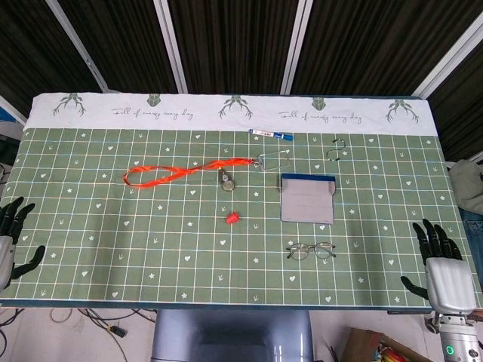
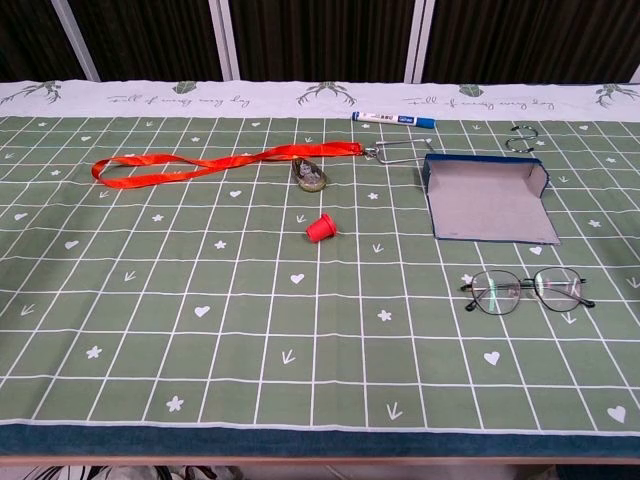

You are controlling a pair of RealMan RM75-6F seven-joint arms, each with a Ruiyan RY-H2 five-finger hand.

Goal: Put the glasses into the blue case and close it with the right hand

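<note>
The thin-framed glasses (image 1: 311,250) (image 2: 527,290) lie flat on the green cloth, just in front of the blue case (image 1: 307,197) (image 2: 488,197). The case lies open, its grey inside facing up. My right hand (image 1: 442,269) hovers over the table's right front corner, fingers spread, holding nothing, well right of the glasses. My left hand (image 1: 13,237) hovers at the left edge, fingers apart and empty. Neither hand shows in the chest view.
An orange lanyard (image 1: 178,173) (image 2: 213,162) stretches across the middle left, ending at a metal clip (image 1: 275,159) (image 2: 396,150). A small red cap (image 1: 232,217) (image 2: 321,229), a greyish lump (image 1: 226,179) (image 2: 310,176), a blue-white marker (image 1: 272,135) (image 2: 392,119) and a carabiner (image 1: 337,150) (image 2: 522,139) lie around the case.
</note>
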